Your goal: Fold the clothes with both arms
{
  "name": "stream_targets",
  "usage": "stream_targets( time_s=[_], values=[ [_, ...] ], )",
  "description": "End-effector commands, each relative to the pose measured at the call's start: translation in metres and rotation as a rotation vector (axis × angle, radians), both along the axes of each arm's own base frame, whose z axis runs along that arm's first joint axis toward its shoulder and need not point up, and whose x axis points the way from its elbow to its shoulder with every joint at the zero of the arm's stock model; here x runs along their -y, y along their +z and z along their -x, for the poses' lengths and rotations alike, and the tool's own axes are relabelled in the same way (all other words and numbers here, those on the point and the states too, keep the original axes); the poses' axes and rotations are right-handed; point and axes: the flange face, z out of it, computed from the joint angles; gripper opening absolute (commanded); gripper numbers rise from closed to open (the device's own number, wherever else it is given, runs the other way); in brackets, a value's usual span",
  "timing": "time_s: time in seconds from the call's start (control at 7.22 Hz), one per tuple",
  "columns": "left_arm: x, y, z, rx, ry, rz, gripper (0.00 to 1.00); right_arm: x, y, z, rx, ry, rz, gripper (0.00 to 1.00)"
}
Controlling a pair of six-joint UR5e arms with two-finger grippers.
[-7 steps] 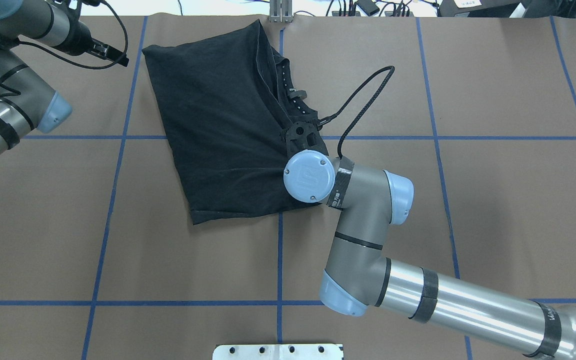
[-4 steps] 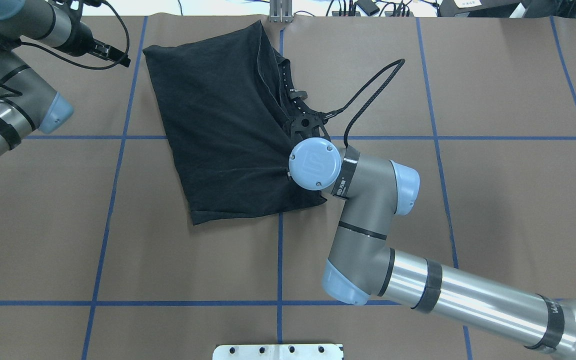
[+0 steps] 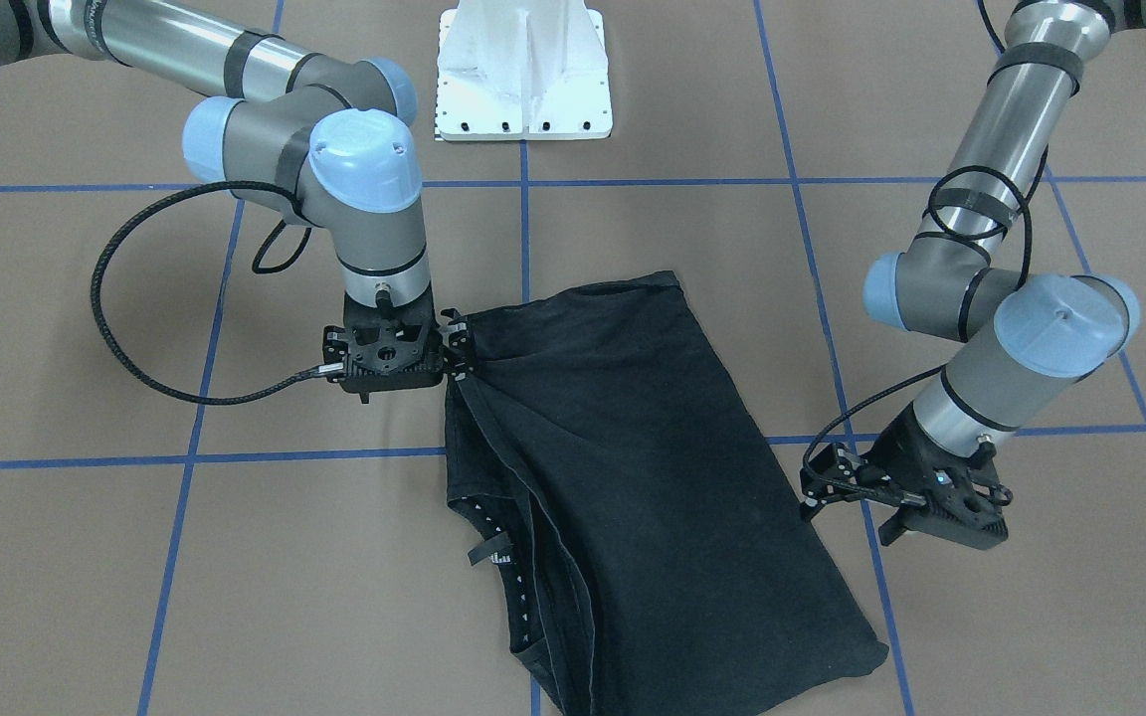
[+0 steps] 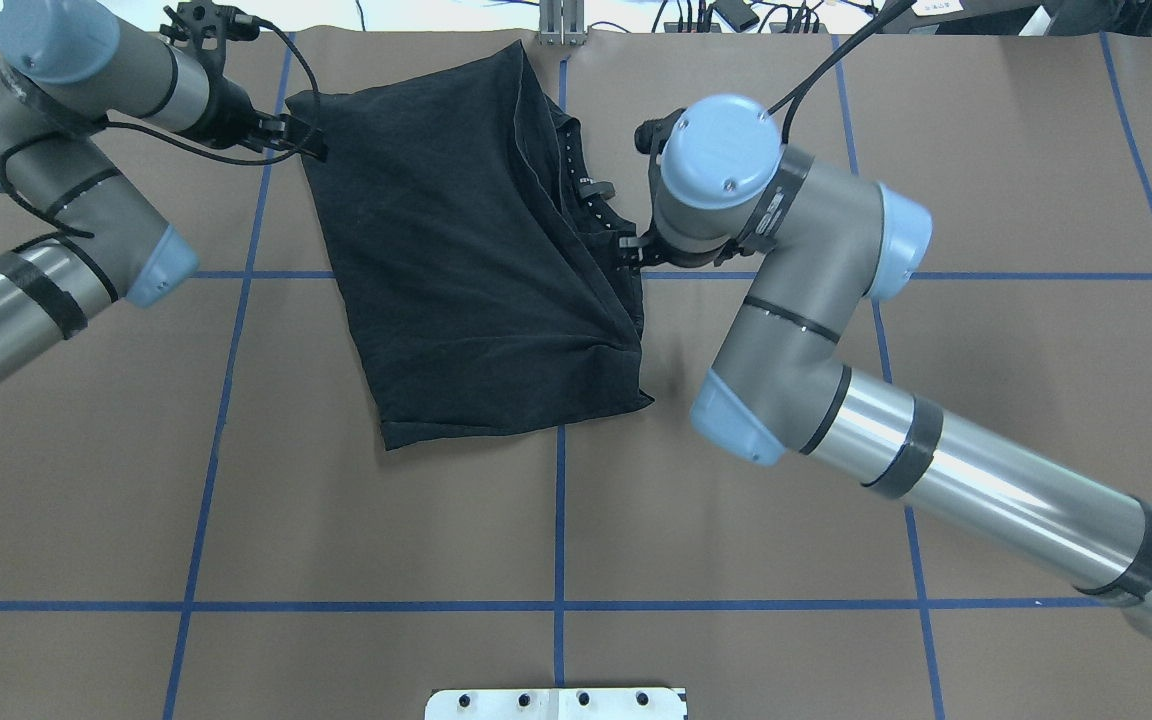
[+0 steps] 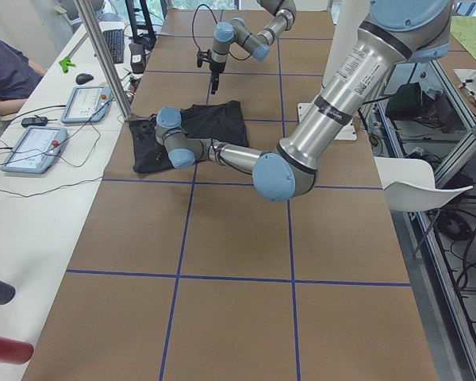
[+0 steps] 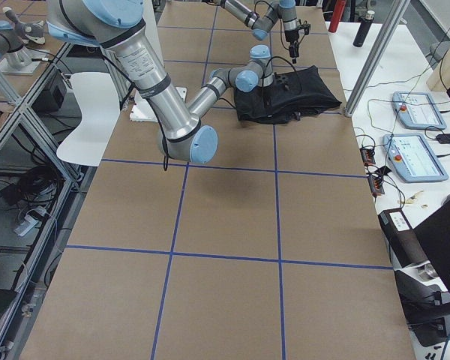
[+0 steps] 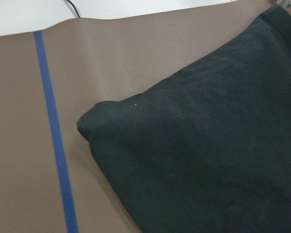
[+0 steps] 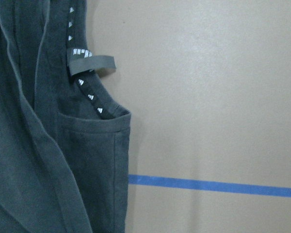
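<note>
May grab only the top layer and drag the folded black T-shirt (image 4: 456, 260) crooked on the far bench (image 4: 336, 520), left claw (image 4: 314, 147) by its corner, right claw (image 3: 456, 346) at its edge, cannot tell whether apart or together.

I see the black shirt (image 4: 466, 260) folded flat at far centre, collar on its right edge. Left arm (image 4: 86, 200) ends at its far-left corner, right arm (image 4: 796, 300) beside the collar.
</note>
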Motion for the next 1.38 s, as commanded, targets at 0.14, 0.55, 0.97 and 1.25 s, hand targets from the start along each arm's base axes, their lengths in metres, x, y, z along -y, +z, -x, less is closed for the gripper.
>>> stream_targets(
  time_s=[0.14,0.55,0.97,1.25],
  values=[
    [-0.120,-0.034,-0.047,-0.178,0.025,0.187,1.00,0.029,0.002,-0.038,0.035,0.035,0.054,0.99],
    [-0.229,-0.050,-0.065,-0.286,0.032,0.386,1.00,0.031,0.006,-0.042,0.045,0.078,0.089,0.99],
    [-0.276,-0.042,-0.112,-0.317,-0.103,0.531,1.00,0.031,0.005,-0.042,0.046,0.078,0.088,0.99],
    [-0.284,-0.039,-0.121,-0.315,-0.114,0.558,1.00,0.031,0.005,-0.043,0.047,0.078,0.087,0.99]
  ],
)
